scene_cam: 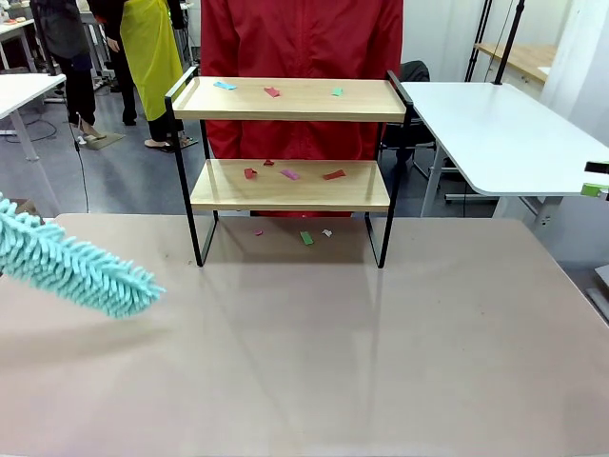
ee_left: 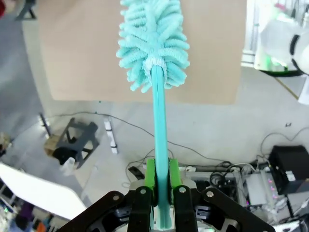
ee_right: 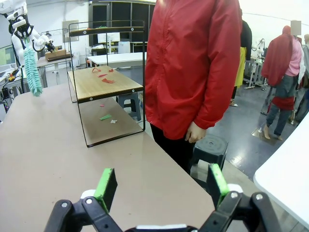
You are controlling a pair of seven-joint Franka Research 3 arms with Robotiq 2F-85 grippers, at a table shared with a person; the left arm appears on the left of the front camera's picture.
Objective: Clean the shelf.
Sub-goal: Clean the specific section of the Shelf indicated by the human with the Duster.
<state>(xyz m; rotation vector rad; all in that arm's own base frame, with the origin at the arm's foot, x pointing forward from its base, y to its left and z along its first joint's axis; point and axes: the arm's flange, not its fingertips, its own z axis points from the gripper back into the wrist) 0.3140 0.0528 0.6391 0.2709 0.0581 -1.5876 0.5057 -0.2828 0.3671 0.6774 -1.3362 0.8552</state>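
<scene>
The shelf [scene_cam: 303, 100] is seen standing at the far edge of the brown table [scene_cam: 314, 362], with both wooden boards running crosswise to the robot. Small coloured paper scraps [scene_cam: 289, 174] are scattered on the upper board, on the lower board and on the table beneath the shelf. A teal duster [scene_cam: 71, 267] is held well to the left of the shelf and nearer the robot. Its fluffy head is hung steeply downward, with the tip pointed toward the table. The left gripper [ee_left: 162, 178] is clamped on the duster's handle, the green pads pressed against it from both sides. The right gripper [ee_right: 161, 186] is held off the shelf's right end with its fingers spread wide and nothing between them. The left arm is judged the one to work, since a sweep rightward and away from the robot would bring the head to the boards. A person in a red jacket [scene_cam: 300, 38] is stood directly behind the shelf, and a white table [scene_cam: 504, 133] is placed to its right.
</scene>
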